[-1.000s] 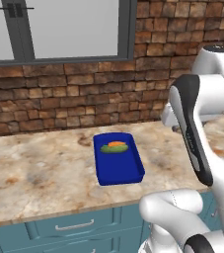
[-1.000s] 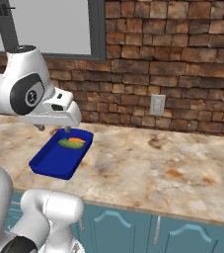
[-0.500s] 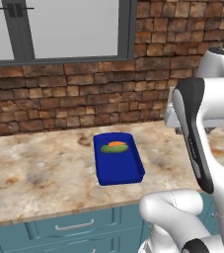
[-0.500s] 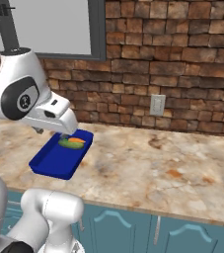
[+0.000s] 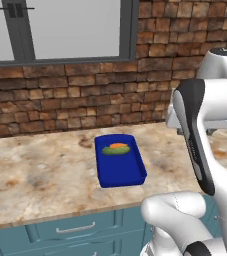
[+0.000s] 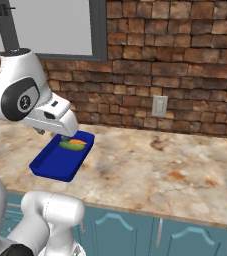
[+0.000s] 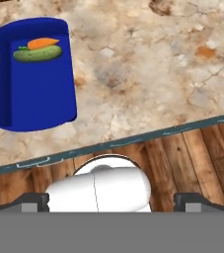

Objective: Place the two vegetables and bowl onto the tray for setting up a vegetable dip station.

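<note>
The tray lies on the table near its front edge. Cucumber and carrot touch at the tray's far end. The hand is spread wide, holding nothing.

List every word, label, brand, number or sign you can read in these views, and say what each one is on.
No readable text in these views.
The blue tray, the cucumber, the carrot, the stone counter, the brick wall and the wall outlet all bear no lettering.
</note>
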Robot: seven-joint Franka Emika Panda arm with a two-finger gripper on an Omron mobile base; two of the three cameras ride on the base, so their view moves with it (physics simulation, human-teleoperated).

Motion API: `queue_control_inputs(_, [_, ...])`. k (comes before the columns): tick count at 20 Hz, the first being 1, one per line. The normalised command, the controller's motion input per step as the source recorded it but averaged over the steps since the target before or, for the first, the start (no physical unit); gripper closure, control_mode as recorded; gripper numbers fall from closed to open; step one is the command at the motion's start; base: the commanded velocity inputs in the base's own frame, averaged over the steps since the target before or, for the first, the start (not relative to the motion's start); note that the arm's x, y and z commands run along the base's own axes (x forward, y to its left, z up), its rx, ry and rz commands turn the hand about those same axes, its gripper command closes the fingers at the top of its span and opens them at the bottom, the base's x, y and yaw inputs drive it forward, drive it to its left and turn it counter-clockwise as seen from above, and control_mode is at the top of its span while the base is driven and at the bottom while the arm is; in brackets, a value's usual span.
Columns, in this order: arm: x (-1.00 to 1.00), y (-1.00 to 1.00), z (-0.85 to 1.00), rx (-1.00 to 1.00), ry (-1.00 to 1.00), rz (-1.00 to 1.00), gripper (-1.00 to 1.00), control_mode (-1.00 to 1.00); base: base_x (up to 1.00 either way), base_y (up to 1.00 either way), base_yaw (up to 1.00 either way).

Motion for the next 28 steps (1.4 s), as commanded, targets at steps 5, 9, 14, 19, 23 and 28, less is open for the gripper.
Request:
queue_control_inputs(5, [0.11, -0.04, -0.05, 0.00, 0.02, 0.17, -1.00, -1.00, 0.00, 0.00, 0.00])
queue_control_inputs(9, [0.00, 0.00, -0.03, 0.00, 0.00, 0.20, -1.00, -1.00, 0.00, 0.00, 0.00])
queue_control_inputs(14, [0.00, 0.00, 0.00, 0.00, 0.00, 0.15, -1.00, -1.00, 0.00, 0.00, 0.00])
queue_control_inputs(19, [0.00, 0.00, 0.00, 0.00, 0.01, 0.05, -1.00, 1.00, 0.00, 0.00, 0.02])
queue_control_inputs(23, [0.00, 0.00, 0.00, 0.00, 0.00, 0.00, -1.00, 1.00, -0.37, -0.04, -0.06])
queue_control_inputs(28, [0.00, 0.00, 0.00, 0.00, 0.00, 0.00, -1.00, 1.00, -0.65, -0.08, -0.22])
